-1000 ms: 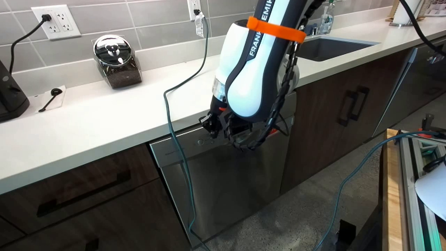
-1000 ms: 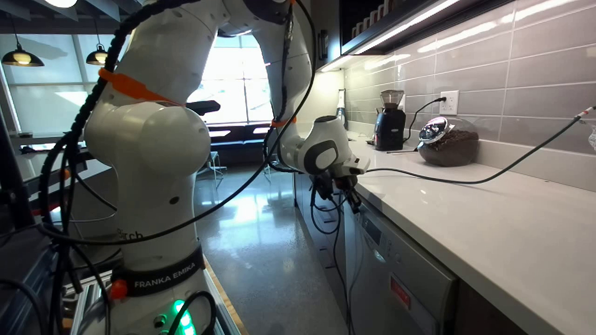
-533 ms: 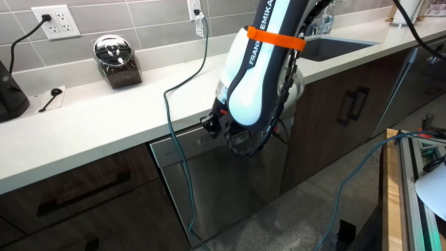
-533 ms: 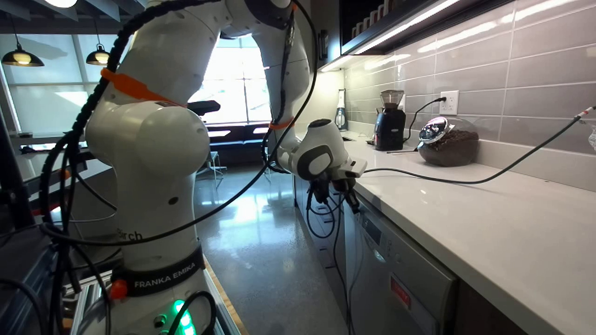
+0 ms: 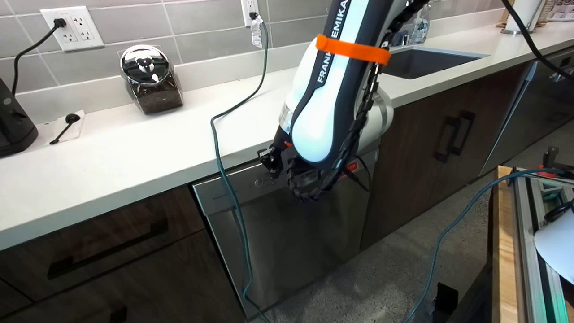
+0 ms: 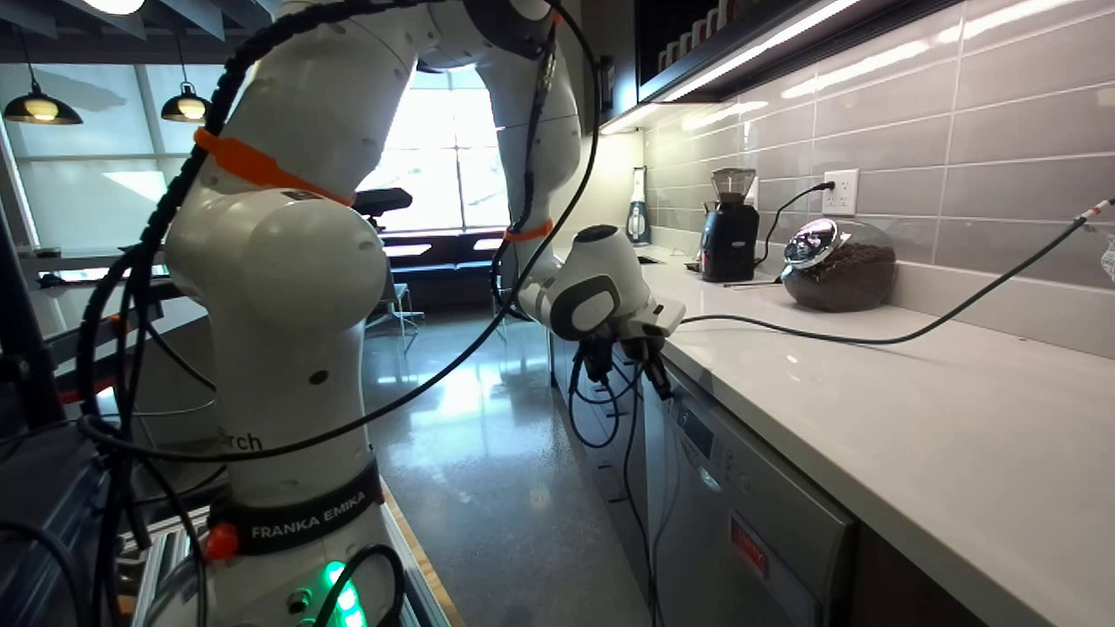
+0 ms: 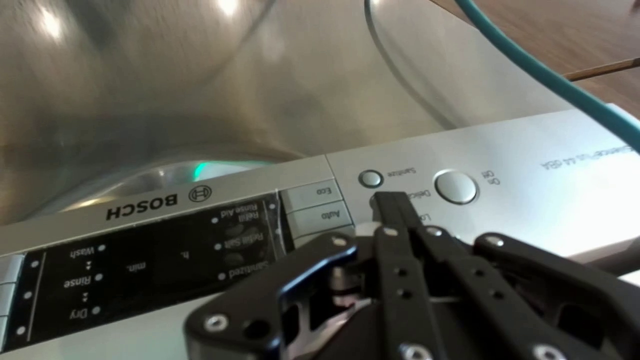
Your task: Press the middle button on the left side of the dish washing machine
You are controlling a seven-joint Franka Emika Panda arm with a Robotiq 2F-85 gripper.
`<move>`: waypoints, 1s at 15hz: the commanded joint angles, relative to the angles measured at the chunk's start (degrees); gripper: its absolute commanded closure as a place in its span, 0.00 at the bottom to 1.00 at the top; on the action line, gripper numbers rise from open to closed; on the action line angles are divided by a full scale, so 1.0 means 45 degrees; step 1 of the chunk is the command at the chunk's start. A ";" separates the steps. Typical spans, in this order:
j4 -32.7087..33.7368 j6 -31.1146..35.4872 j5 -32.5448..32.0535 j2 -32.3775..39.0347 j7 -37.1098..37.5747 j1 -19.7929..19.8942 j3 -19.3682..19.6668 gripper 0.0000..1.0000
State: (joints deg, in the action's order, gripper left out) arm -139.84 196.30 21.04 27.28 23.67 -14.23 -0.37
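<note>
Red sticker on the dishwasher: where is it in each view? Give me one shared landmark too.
In an exterior view: red sticker right of centre, about mid-height, just right of the arm's braided cable.
In an exterior view: red sticker at lower right, on the front of the dishwasher.
Wrist view: not in it.
Shared landmark: the end effector, close by the control strip in all three.

Dishwasher [image 5: 293, 233] — counter [image 5: 148, 148] above, pincer [image 7: 393, 197] before

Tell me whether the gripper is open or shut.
Shut: the wrist view shows the gripper with its fingers together, no open gap at the tips.
</note>
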 commanded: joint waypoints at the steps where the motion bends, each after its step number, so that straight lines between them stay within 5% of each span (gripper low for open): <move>1: 0.0463 0.0683 0.0267 0.0504 -0.0046 0.0338 -0.0280 1.00; 8: 0.0219 0.0411 0.0012 0.0276 -0.0463 0.0470 -0.0234 1.00; 15: -0.0111 -0.0184 0.0305 0.0195 -0.1852 -0.0867 0.1219 1.00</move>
State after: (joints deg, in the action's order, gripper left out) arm -140.04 196.30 21.08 27.29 18.90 -15.06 0.48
